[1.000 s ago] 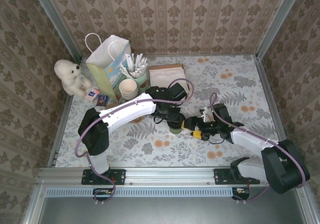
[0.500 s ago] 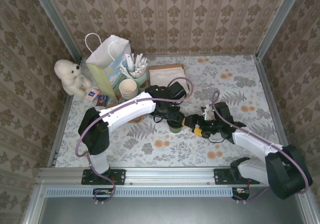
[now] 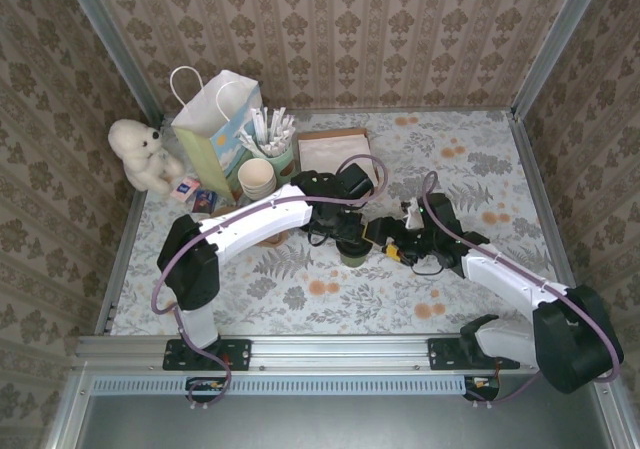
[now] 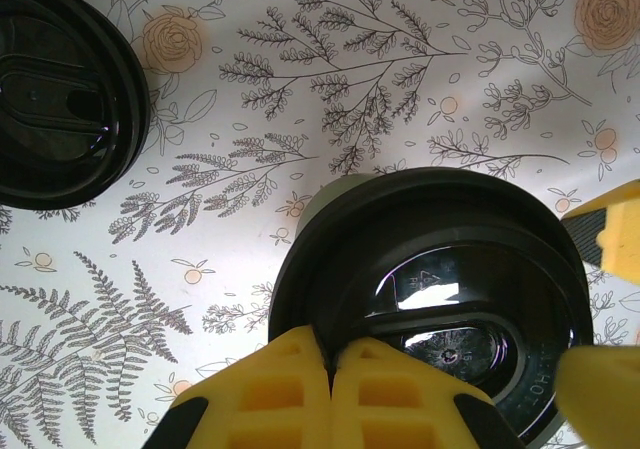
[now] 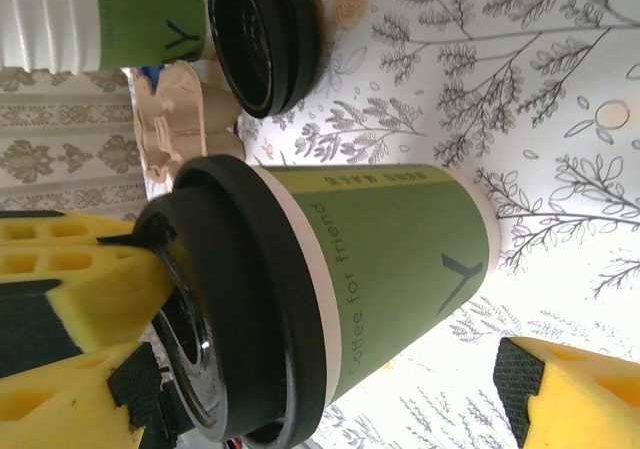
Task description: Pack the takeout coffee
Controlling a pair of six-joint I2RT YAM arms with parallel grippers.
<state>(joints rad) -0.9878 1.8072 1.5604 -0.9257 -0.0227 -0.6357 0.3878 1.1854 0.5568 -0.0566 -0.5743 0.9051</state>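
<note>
The takeout coffee (image 3: 352, 257), a dark green cup (image 5: 390, 249) with a black lid (image 4: 440, 299), stands upright on the floral table mid-scene. My left gripper (image 3: 345, 237) hangs over it. Its yellow fingertips (image 4: 330, 354) are shut on the near rim of the lid, and they also reach in from the left in the right wrist view (image 5: 90, 279). My right gripper (image 3: 382, 241) is open at the cup's right side, and the cup's body lies between its spread fingers (image 5: 325, 394). One of its yellow fingers (image 5: 570, 389) stands past the cup's base.
A loose black lid (image 4: 60, 89) lies close behind beside a brown cardboard carrier (image 5: 170, 119). At the back left are a paper bag (image 3: 215, 129), a teddy bear (image 3: 145, 154), cream cups (image 3: 257, 177), a stick holder (image 3: 272, 139) and a brown tray (image 3: 332, 149).
My right gripper has moved up and toward the back, closing in on the cup's side. The left arm and the cup have stayed put.
</note>
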